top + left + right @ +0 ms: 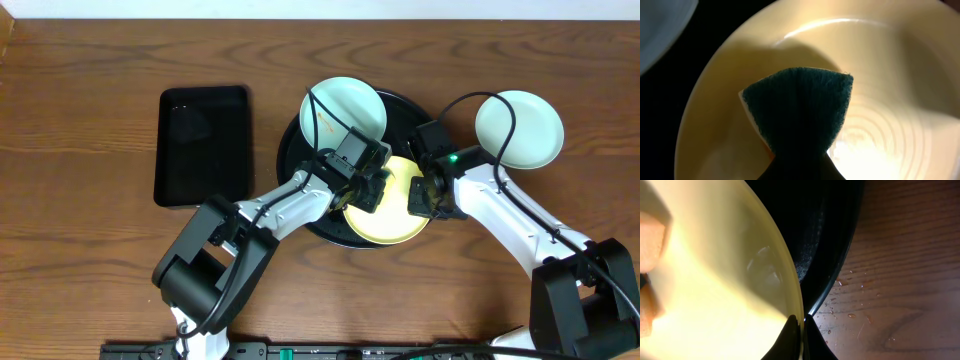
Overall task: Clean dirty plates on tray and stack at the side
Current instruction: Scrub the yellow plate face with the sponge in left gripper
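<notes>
Above the table (80,60), arms (285,208) angle inward: left claw (358,192) clamps sponge (797,107), right claw (801,340) nips yellow plate (715,280) (rim).

From overhead my left arm (285,208) and right arm (500,200) hide much of the pale yellow round plate (392,226), and the left wrist view crops the dark green scouring sponge (800,110) at the bottom.

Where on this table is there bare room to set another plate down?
Bare wood left of the rectangular tray; only a slim gap between it and the round tray. Crowded: the round tray, with blue plate, yellow plate, left gripper and right gripper.
</notes>
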You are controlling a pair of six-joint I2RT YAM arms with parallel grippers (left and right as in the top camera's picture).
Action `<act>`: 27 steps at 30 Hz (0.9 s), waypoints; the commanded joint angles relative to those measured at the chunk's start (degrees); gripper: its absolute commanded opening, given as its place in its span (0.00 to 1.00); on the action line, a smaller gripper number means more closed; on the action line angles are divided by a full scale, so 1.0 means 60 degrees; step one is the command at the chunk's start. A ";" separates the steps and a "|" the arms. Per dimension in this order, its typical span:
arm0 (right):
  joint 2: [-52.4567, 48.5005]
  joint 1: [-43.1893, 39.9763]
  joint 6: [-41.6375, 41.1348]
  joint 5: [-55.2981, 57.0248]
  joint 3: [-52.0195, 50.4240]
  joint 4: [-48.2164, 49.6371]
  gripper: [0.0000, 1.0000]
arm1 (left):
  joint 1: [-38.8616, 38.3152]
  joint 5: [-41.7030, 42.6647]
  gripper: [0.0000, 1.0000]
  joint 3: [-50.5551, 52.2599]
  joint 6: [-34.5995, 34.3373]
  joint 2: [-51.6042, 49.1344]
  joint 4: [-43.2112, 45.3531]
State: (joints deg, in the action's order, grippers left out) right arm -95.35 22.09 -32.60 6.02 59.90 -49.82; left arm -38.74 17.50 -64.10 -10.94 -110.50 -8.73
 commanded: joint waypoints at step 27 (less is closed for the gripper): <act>-0.0029 0.0011 0.0266 -0.0051 -0.0051 -0.0127 0.01 | -0.0058 -0.0583 0.08 0.0022 0.0178 -0.0448 0.1344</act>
State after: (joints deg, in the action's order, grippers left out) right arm -95.35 22.09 -32.45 6.00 59.90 -50.13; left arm -38.85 15.68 -64.10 -10.70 -111.77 -1.69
